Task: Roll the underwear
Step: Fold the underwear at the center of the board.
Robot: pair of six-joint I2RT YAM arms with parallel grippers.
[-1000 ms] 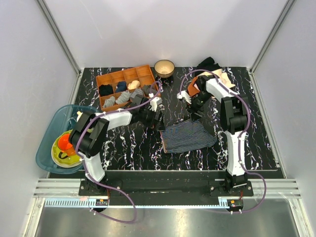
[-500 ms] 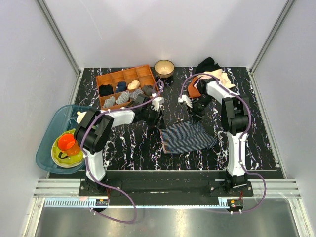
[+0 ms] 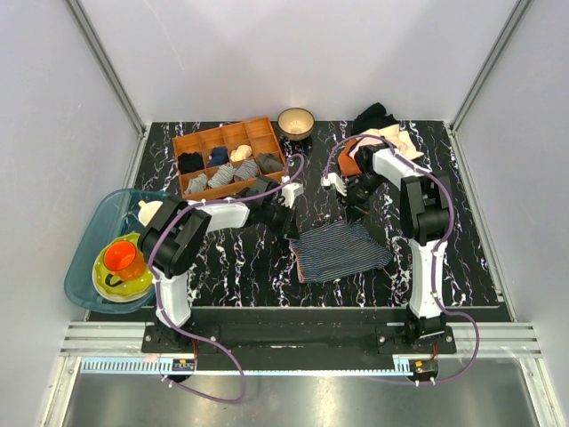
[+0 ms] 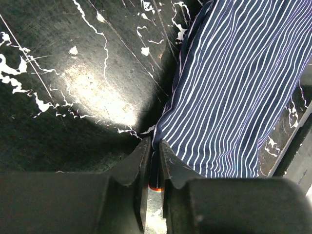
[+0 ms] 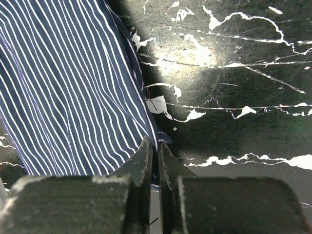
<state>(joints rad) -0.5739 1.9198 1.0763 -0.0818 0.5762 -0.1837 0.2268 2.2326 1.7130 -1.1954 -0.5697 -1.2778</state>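
Observation:
The underwear [image 3: 340, 249], navy cloth with pale pinstripes, lies flat on the black marbled table [image 3: 231, 267] between the arms. My left gripper [image 3: 289, 227] is at its far left corner, and in the left wrist view the jaws [image 4: 155, 148] are shut on the cloth edge [image 4: 229, 92], a reddish trim showing between them. My right gripper [image 3: 356, 213] is at the far right corner; in the right wrist view its jaws [image 5: 156, 148] are shut on the striped hem [image 5: 68, 83].
An orange divided tray [image 3: 229, 157] of rolled cloths stands at the back left, a wooden bowl [image 3: 296, 122] just to the right of it. A heap of pink, cream and black garments [image 3: 378, 133] lies at the back right. A teal tub [image 3: 111, 253] with dishes hangs off the left edge.
Both grippers came down onto the far corners of the underwear and closed on the cloth. The garment's far edge has shifted slightly.

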